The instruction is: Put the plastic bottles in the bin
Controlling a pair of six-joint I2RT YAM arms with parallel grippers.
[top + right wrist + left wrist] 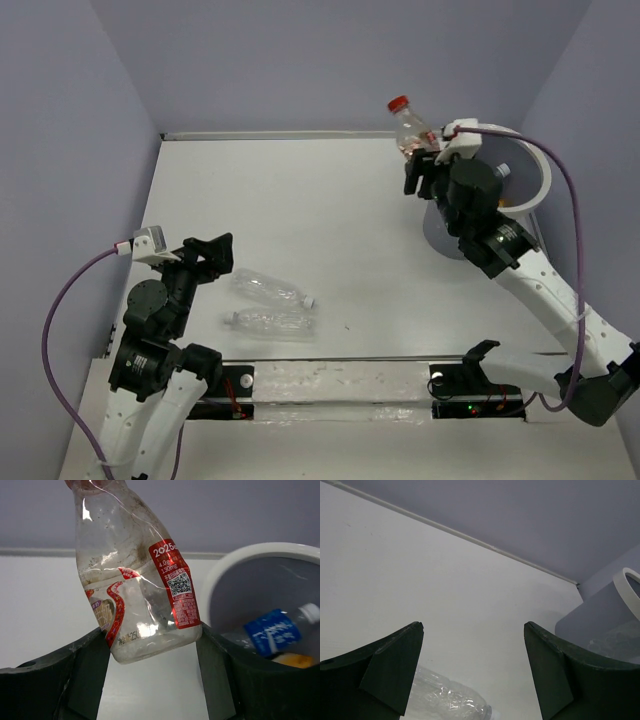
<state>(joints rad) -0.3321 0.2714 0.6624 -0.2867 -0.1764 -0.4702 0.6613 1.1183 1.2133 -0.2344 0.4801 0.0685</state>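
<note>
Right fingers tight on red-labelled bottle, axis near upright, cap up; left fingers spread.

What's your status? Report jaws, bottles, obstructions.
Right jaws shut on red-capped bottle beside bin. Left jaws open, empty. Two clear bottles on table. Nothing blocking.

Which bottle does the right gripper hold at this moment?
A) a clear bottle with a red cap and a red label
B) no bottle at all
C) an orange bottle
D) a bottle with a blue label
A: the right gripper is closed on the base of the red-capped bottle, beside the bin; the blue-labelled bottle already lies inside the bin.
</note>
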